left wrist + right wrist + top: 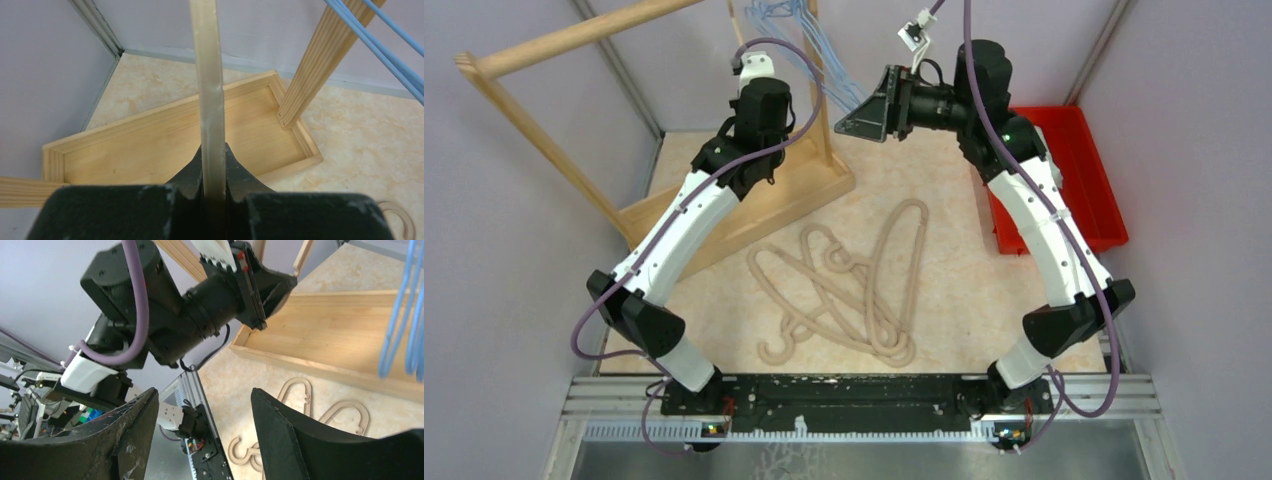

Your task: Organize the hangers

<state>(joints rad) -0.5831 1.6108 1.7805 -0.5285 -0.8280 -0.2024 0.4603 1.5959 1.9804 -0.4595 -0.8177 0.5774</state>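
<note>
one beige hanger (207, 75) pinched in left hand (214, 152), visible from left wrist; right hand (202, 396) spread wide, empty

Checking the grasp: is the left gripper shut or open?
Shut: the left gripper clamps tight on a beige hanger, seen in its wrist view.

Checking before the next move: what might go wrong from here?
The left gripper pinches a pale beige bar, likely a hanger, across one narrow spot; it may swing or slip. The open right gripper sits close to the left gripper and the blue hangers; a bump seems possible. The beige hangers on the table interlock, so lifting one may drag others.
</note>
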